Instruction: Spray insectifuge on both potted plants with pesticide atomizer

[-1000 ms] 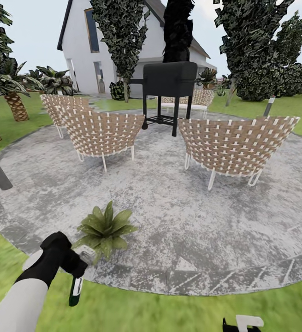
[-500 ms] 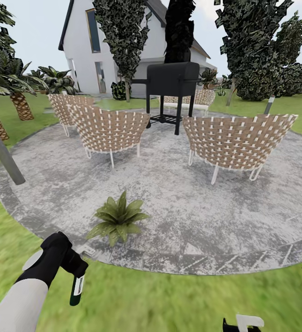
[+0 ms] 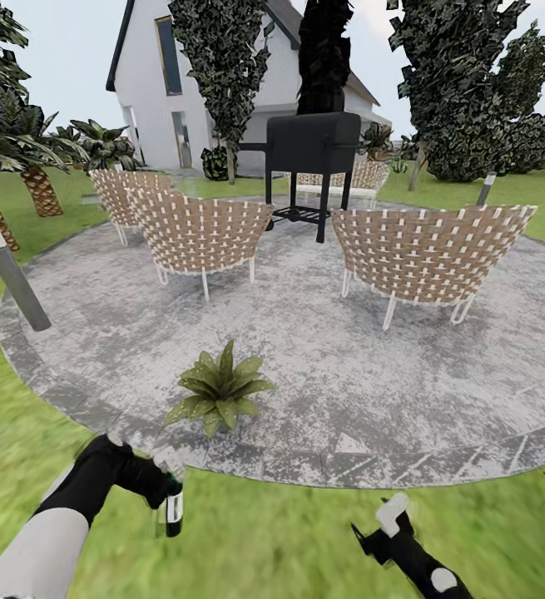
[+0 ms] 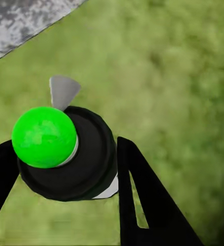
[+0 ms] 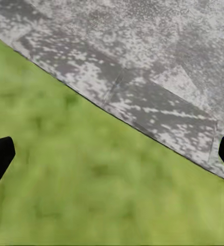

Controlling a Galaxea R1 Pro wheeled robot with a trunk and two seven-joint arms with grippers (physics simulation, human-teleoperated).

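Round grey paved patio (image 3: 322, 391) ringed by green lawn, woven chairs and dark grill behind. Low green-leaved potted plant (image 3: 219, 389) near patio edge, just ahead of black left gripper (image 3: 160, 491). Clamped there: slim dark green atomizer (image 3: 173, 507), long axis upright. Right gripper (image 5: 112, 154) spread apart, empty, farther away.

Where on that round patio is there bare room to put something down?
Open paving lies between the potted plant and the right-hand wicker chair, out to the patio's near rim. It is crowded farther back, around the chairs and the black grill.
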